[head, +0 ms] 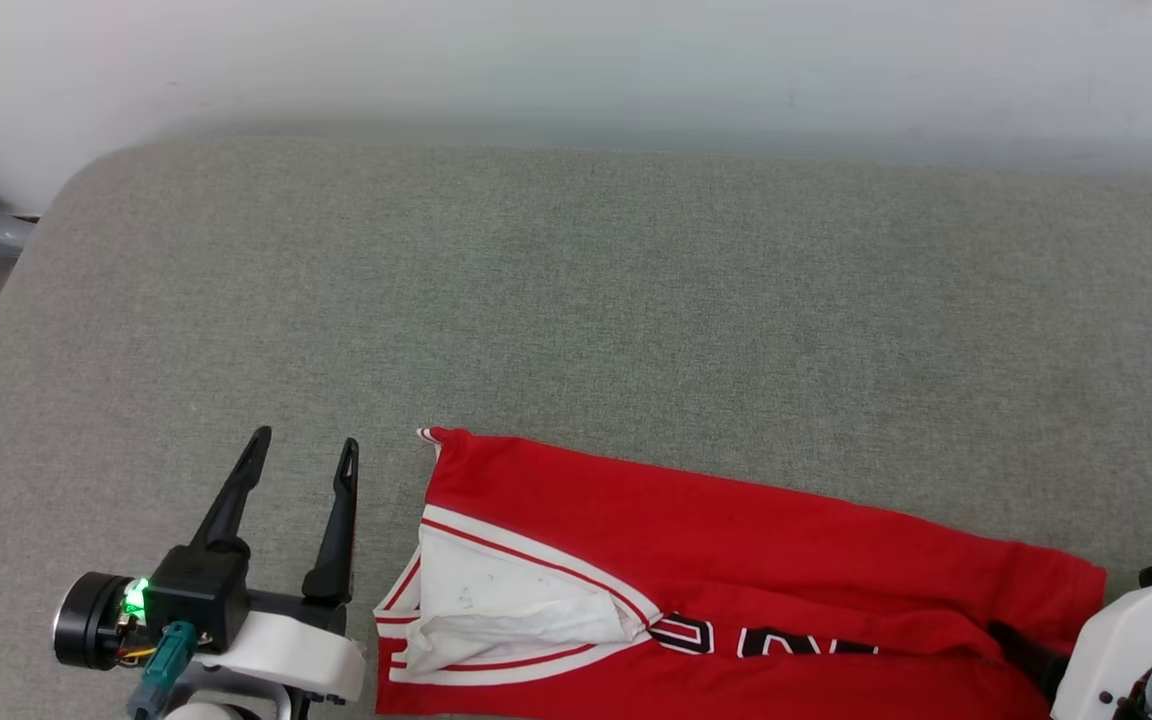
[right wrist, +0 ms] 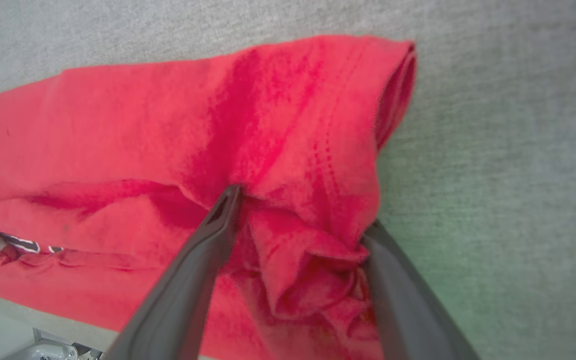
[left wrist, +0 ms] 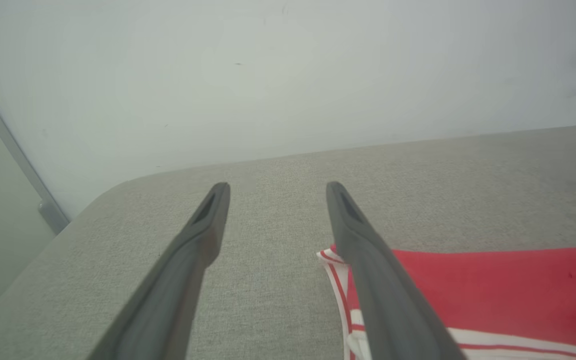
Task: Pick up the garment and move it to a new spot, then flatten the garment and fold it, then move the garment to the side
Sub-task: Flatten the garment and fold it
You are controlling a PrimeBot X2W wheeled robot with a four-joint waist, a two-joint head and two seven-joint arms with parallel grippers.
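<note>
L jaws wide open, empty, beside garment (head: 736, 530) on grey cushion (head: 576, 300); R jaws wide open astride its bunched end.

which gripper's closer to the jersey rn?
Right. Right gripper straddles a bunched fold of the garment, jaws open; left gripper sits beside its sleeve end, apart.

The left hand (head: 305, 438) is made of two long dark tapered fingers (head: 232, 500), slotted near the tips, set in a black block (head: 198, 592). Beside that block a green light (head: 136, 598), a teal plug (head: 168, 652) with orange wires (head: 136, 653) and a white shell (head: 288, 652) are seen.
</note>
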